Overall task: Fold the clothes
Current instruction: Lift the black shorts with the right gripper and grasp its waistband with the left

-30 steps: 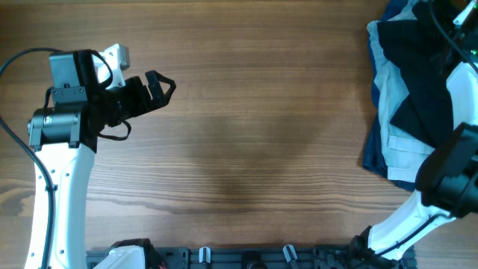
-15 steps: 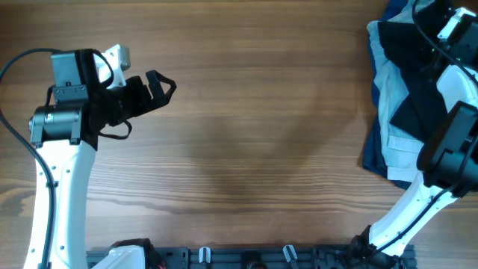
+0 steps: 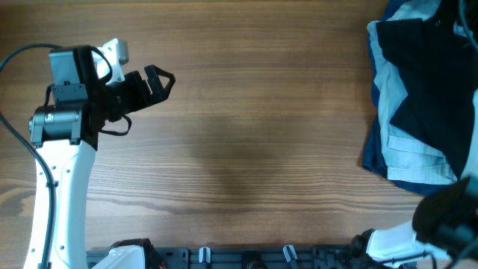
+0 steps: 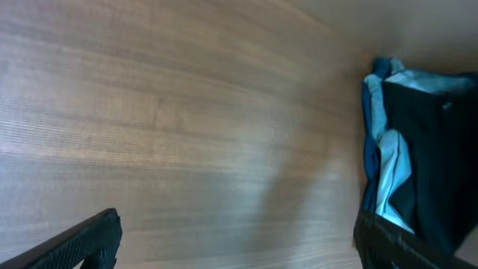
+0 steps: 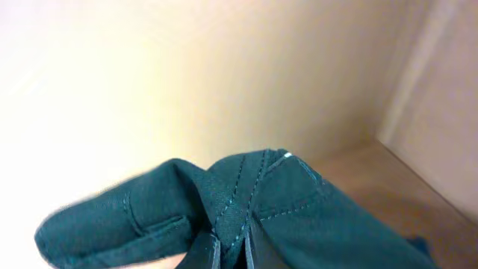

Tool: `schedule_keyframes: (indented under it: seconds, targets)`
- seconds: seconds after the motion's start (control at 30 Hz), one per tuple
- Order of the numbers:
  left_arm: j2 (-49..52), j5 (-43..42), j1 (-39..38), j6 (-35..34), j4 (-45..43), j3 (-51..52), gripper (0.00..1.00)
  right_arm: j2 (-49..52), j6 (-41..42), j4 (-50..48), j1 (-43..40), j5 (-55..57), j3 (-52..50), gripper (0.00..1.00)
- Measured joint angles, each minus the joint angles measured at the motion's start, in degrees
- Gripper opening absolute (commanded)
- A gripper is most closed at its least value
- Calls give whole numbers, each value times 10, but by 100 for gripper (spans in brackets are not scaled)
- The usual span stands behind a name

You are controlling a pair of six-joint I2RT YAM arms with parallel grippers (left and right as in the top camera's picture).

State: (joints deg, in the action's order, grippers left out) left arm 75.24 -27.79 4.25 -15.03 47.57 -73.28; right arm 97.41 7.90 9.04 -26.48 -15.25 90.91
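Note:
The clothes lie heaped at the table's right edge: black shorts [image 3: 422,82] on top, light-blue denim [image 3: 388,101] under them, and a navy garment [image 3: 377,161] at the bottom. The left wrist view shows the same heap [image 4: 407,142] far to the right. My left gripper [image 3: 159,81] hangs open at the far left over bare wood, nothing between its fingers [image 4: 89,239]. My right gripper [image 5: 231,252] is shut on a stitched seam fold of dark fabric [image 5: 291,209] from the clothes, lifted off the table. Its fingers are outside the overhead view.
Bare wooden tabletop [image 3: 261,127] stretches between the left arm and the heap. A black rail with clips [image 3: 246,258] runs along the front edge. The right arm's base [image 3: 441,224] stands at the front right corner.
My right gripper has shut on the dark fabric and swung up out of the overhead view, shifting the top of the heap slightly. The left arm has barely moved.

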Motion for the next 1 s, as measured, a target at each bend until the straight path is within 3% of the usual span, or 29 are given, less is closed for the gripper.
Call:
schedule_keyframes:
  seconds: [0.13,0.27,0.5,0.77,0.8,0.87,0.9,0.97,1.0]
  targets:
    - [2,0,0,-3,-40,0,100,-77,47,46,31,-94,0,4]
    - [2,0,0,-3,-68,0,100,-131,64,63,134,-121,0,4]
    - [6,0,-1,-3,-46,0,100,-203,91,2,322,-149,0,4]
    - [62,-2,-20,-3,-43,0,100,-202,125,36,371,-165,0,4]
    - [72,-3,-31,-1,-46,0,94,-198,127,40,371,-169,0,4]
    - [91,-7,-53,8,-74,0,51,-183,127,46,371,-187,0,4]
    - [114,-16,-78,10,-112,0,50,-178,129,47,371,-194,0,4]
    - [145,-28,-107,15,-181,-2,67,-173,129,48,371,-206,0,5]
    - [166,-35,-128,15,-212,-3,85,-172,129,48,371,-211,0,4]
